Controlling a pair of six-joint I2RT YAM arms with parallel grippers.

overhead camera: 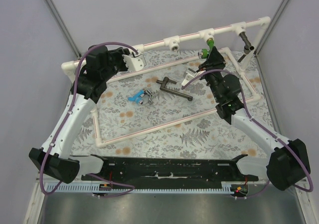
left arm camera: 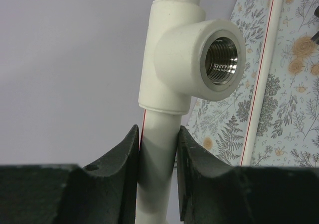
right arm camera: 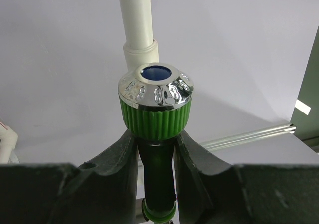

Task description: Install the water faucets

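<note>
At rear white plastic pipe (left arm camera: 158,129), left gripper (left arm camera: 158,157) clamped around it below threaded tee (left arm camera: 194,59); bright green chrome-capped faucet (right arm camera: 155,118) clamped by right gripper (right arm camera: 156,159).

grn tap (right arm camera: 155,102) at pipe (overhead camera: 189,35) | blue tap (overhead camera: 134,97), grey tap (overhead camera: 172,88) on mat (overhead camera: 164,119)

I'm looking down and forward over the whole desk (overhead camera: 164,119) from above and behind the arm bases (overhead camera: 52,164). The left wrist camera is peering along the left end effector (left arm camera: 158,140) at the white pipe (left arm camera: 159,122) from very close. The right is peering along the right end effector (right arm camera: 157,144) at the green faucet (right arm camera: 155,118), and both spots are also showing far-side overhead.
</note>
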